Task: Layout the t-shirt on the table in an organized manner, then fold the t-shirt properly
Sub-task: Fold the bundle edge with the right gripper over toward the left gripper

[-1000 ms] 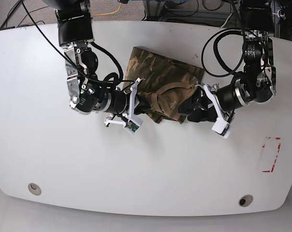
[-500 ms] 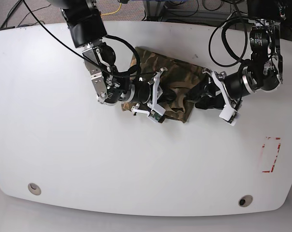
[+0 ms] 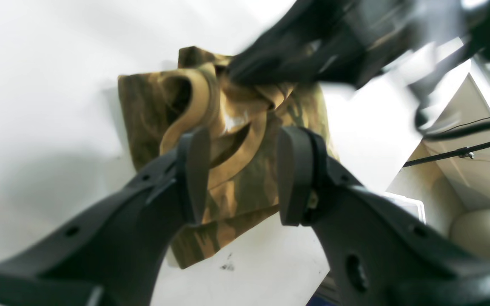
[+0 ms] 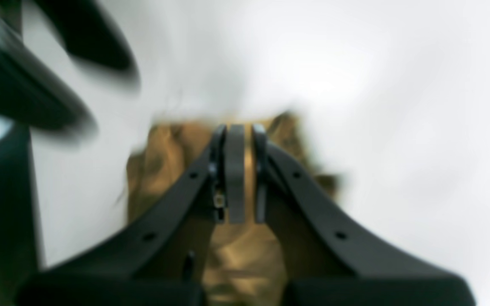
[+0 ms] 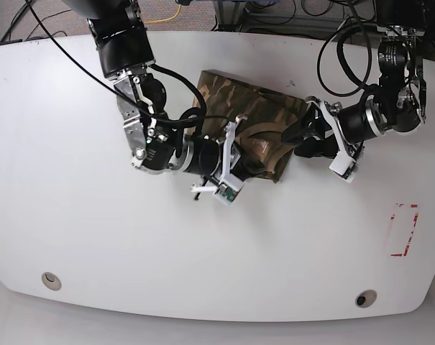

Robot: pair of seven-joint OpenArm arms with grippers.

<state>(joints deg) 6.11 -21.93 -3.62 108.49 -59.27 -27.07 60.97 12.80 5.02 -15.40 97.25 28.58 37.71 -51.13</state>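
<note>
Camouflage t-shirt (image 5: 254, 129) lies bunched on the table (image 5: 73, 237); with the right gripper (image 4: 240, 170) pressed together and the left gripper (image 3: 240, 176) standing apart and empty, each should pinch a single outer edge, I judge.

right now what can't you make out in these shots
- Right wrist view: motion blur smears the camouflage-print cloth t-shirt; whether the right gripper, jaws nearly together, pinches any cloth is unclear.
- Base view: the right arm covers the shirt's near-left part, and the right jaws are hidden behind its white camera mount.
- Left wrist view: the other arm, blurred, hides the shirt's far edge; the left gripper has open jaws.
- Base view: the glossy white table is cut off by the frame's left and right edges.
</note>
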